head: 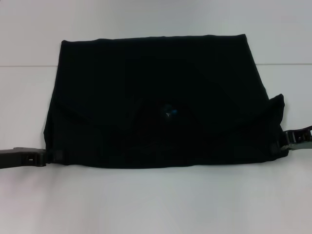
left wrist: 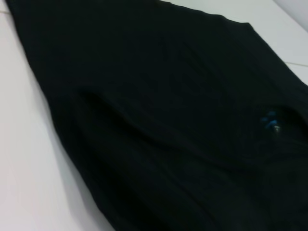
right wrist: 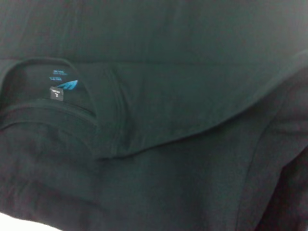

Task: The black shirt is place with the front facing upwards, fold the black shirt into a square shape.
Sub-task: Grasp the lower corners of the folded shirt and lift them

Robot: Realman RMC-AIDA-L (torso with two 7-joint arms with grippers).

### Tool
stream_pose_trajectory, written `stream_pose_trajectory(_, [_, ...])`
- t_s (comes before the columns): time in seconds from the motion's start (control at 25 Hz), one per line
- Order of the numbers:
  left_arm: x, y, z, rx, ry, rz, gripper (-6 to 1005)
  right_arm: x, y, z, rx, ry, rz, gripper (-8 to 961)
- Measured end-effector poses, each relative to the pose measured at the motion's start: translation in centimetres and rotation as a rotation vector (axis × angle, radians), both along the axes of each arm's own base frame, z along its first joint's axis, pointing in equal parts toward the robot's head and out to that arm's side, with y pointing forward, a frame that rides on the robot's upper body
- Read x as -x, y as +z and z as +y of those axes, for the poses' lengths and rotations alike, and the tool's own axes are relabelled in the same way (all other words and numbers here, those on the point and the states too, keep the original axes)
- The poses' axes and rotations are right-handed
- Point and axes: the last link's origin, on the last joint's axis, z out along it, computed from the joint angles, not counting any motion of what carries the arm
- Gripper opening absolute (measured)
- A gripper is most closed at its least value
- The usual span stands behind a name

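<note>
The white bench (head: pixel 156 200) carries the black shirt (head: pixel 161 97), already folded once into a wide rectangle. The left gripper (head: pixel 48 157) and right gripper (head: pixel 287 141) sit at its near corners; I cannot tell their fingers' state. Next, likely a sideways fold, its edges matched.

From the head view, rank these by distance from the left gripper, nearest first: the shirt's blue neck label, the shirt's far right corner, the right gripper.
1. Blue neck label, mid-shirt, nearest to the left gripper.
2. Far right corner of the black shirt, at the back.
3. Right gripper, at the shirt's opposite near edge.
</note>
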Motion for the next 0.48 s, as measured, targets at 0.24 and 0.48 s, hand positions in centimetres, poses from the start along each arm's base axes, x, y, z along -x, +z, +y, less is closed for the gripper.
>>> stream_pose_trajectory(0.24, [-0.7,1.1,-1.6,0.123,0.036,-0.083,69,-0.1,1.7,-1.3,0.074,0.011,0.043,56])
stream_pose_trajectory(0.48, [-1.4,2.1,-4.9,0.365,0.088,-0.164,69,-1.0,2.9,-5.1,0.246,0.028,0.118,64])
